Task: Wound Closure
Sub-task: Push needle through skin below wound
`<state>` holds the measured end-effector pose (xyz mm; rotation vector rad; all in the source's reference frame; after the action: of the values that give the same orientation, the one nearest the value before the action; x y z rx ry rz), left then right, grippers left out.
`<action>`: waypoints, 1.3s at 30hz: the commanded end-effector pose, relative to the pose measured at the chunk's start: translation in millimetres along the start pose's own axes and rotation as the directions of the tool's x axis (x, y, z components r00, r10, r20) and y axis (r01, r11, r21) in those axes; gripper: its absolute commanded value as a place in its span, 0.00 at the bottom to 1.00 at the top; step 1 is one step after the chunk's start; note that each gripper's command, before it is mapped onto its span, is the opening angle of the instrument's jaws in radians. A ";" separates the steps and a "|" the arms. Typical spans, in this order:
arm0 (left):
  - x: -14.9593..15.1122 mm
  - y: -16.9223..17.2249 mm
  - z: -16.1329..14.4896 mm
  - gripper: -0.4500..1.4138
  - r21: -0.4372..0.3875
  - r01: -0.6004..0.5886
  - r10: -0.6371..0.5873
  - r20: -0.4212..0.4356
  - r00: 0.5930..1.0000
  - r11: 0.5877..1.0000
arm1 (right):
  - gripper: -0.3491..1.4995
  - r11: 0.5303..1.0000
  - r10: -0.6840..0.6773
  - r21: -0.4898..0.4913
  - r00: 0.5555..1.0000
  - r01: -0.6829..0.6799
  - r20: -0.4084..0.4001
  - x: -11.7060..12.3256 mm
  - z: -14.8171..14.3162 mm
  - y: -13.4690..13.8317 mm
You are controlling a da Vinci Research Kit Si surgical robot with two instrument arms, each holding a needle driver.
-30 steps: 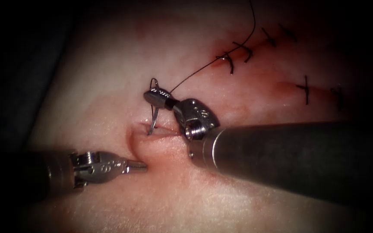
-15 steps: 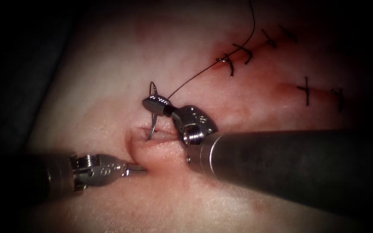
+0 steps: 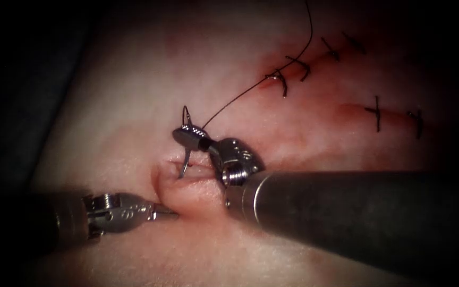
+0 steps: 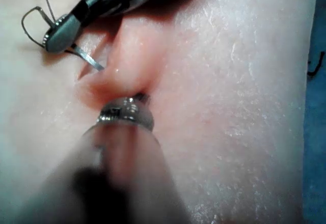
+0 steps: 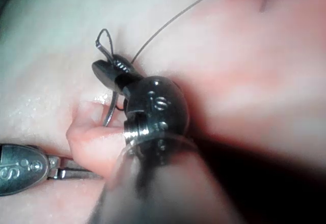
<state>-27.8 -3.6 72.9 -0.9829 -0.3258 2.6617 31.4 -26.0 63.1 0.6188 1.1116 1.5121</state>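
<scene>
The pale tissue (image 3: 134, 95) has an open cut (image 3: 200, 169). My right tool (image 3: 183, 136) comes in from the right and is shut on the curved needle (image 3: 186, 158) toward its thread end. The thread at the needle's back end loops above the jaws, and the needle's tip points down into the left end of the cut, against the raised edge. I cannot tell whether it has pierced. Dark thread (image 3: 251, 90) runs from the needle up and right. My left tool (image 3: 167, 214) is shut on the tissue lip below the cut, holding it up. The left wrist view shows the needle (image 4: 84, 57) and lip (image 4: 127, 56); the right wrist view shows the needle (image 5: 108, 113).
Several finished dark stitches (image 3: 282, 79) sit along the closed cut at the upper right, with red fluid around them, and two more stitches (image 3: 376, 112) lie on a second line further right. The right tool's thick shaft (image 3: 357, 212) crosses the lower right of the tissue.
My right tool has moved down and slightly left, carrying the needle tip lower into the cut. The left tool has shifted down a little with the tissue lip.
</scene>
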 end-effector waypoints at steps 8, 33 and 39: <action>-0.2 0.0 0.9 0.05 -0.003 0.000 0.000 -0.001 1.000 1.000 | 0.00 0.999 0.033 0.022 0.999 -0.034 0.027 -1.6 0.5 -0.9; -0.7 -0.1 0.2 0.04 -0.009 -0.004 0.004 -0.002 1.000 1.000 | 0.37 0.987 0.027 0.161 0.998 -0.017 -0.058 -1.0 0.2 -0.5; -1.3 -0.5 -0.8 0.10 -0.010 -0.004 0.004 -0.021 1.000 1.000 | 0.54 0.986 -0.040 0.159 0.996 0.051 -0.076 1.6 -0.8 0.4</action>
<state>-25.1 -3.0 72.5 -1.0265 -0.3270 2.6407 29.1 -24.1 62.1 0.6485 1.3098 1.4234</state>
